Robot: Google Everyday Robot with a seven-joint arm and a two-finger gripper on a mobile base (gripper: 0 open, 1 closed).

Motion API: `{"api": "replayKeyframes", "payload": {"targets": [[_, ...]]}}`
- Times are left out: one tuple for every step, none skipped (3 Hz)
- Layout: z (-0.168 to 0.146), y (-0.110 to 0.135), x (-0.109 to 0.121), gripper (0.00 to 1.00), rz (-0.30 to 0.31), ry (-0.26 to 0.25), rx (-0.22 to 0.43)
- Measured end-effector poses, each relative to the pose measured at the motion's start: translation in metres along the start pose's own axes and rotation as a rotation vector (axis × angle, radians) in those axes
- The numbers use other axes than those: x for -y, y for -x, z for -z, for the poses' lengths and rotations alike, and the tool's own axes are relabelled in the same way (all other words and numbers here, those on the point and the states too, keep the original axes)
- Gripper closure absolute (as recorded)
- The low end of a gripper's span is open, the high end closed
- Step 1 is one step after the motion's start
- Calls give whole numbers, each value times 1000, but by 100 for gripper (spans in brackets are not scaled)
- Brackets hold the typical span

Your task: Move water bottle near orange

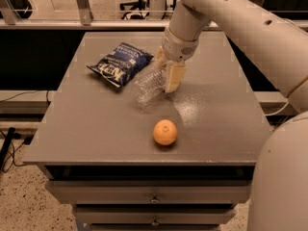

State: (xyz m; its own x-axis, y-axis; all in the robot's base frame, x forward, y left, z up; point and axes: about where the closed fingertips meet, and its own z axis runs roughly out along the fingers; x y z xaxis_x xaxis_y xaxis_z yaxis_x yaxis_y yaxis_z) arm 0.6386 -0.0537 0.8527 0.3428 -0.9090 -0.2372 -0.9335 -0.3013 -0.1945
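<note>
The water bottle [146, 86] is clear ribbed plastic and lies on its side on the grey table [96, 129], just right of the chip bag. The orange [165, 132] sits nearer the front edge, about a bottle's length in front of the bottle. My gripper [164, 77] points down over the bottle's far right end. It is closing, with one cream finger [173, 77] on the bottle's right side and the other partly hidden behind it. The bottle rests on the table.
A blue crinkly chip bag [120, 64] lies at the back left, touching or nearly touching the bottle. My white arm [240, 28] comes in from the upper right. Drawers [154, 196] sit below the table front. The floor drops away on the left.
</note>
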Motion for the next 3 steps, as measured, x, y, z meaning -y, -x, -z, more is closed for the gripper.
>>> {"api": "replayKeyframes", "payload": {"targets": [[22, -8, 0, 96, 3, -27, -49], [49, -26, -3, 100, -24, -57, -126], [69, -58, -23, 100, -100, -78, -247]]}}
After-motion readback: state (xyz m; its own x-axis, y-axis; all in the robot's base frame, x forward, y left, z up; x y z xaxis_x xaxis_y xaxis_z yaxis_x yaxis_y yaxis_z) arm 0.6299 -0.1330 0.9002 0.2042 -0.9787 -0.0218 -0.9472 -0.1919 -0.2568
